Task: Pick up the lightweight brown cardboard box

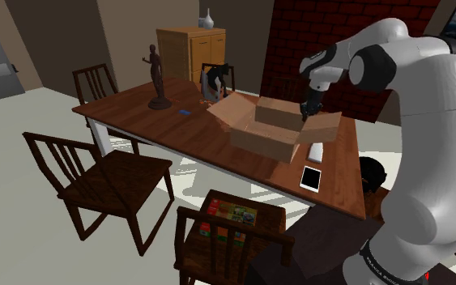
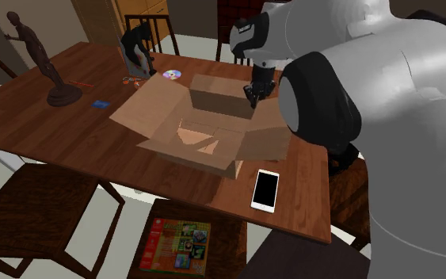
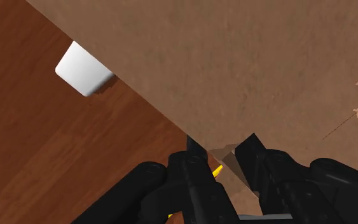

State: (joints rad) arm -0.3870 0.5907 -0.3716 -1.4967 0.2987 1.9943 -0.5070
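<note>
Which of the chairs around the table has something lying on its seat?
The chair nearest the white phone: a colourful flat box lies on its seat; the chair beside it has a bare seat.

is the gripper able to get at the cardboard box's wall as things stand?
Likely yes: the gripper, open, already straddles an edge of the cardboard box, with nothing else between. The phone lies on the table beside the box, clear of it.
</note>
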